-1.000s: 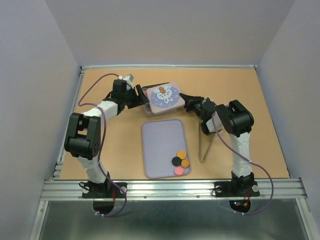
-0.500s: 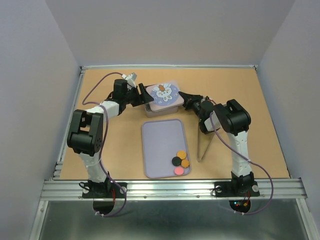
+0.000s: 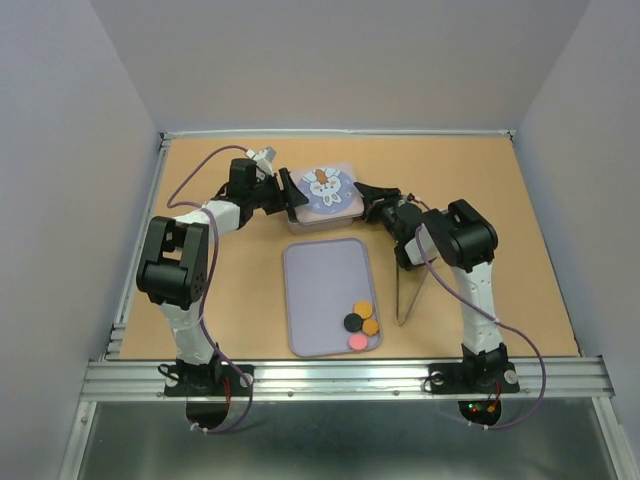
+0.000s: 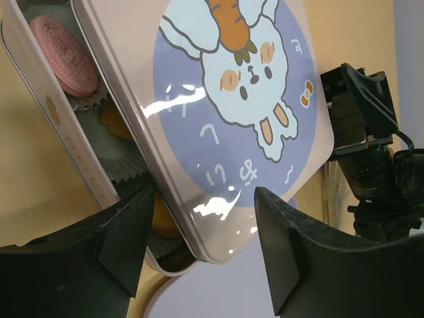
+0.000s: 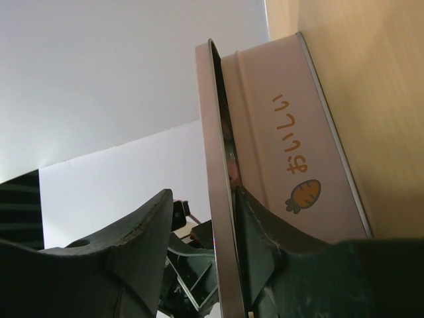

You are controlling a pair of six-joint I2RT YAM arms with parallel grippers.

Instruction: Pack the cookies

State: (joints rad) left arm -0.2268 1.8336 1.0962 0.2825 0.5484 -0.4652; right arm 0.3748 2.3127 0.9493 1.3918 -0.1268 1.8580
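**At the counter's far middle, the lid comes down and the right fingers let go**

At the far middle of the counter (image 3: 500,200) the tin (image 3: 322,223) sits with its rabbit-printed lid (image 3: 325,187) on top. A second ago that lid was propped at a slant; it now lies much flatter, and tin and lid together have slid a little toward the far left. In the same second the right fingers (image 3: 368,196) have slackened. The right wrist view shows them partly open, with the lid's thin edge between them: daylight on one side, the other finger against or just beside it. They no longer appear to clamp it.

The left fingers (image 3: 288,192) have not changed. They stand spread wide on either side of the tin's left end, but I cannot tell whether they press on it or only flank it.

The lid is not seated. In the left wrist view it lies askew, leaving the left end of the tin uncovered, where a pink cookie (image 4: 65,46) rests in a paper cup (image 4: 99,106).

Some of the cookies (image 3: 361,322) are not packed: four rounds, two orange, one black and one pink, lie clustered in the near right corner of the lavender tray (image 3: 320,280), just nearer than the tin. Judging by that, closing the tin looks early. Either the lid must come off again, or these four are meant to stay out.
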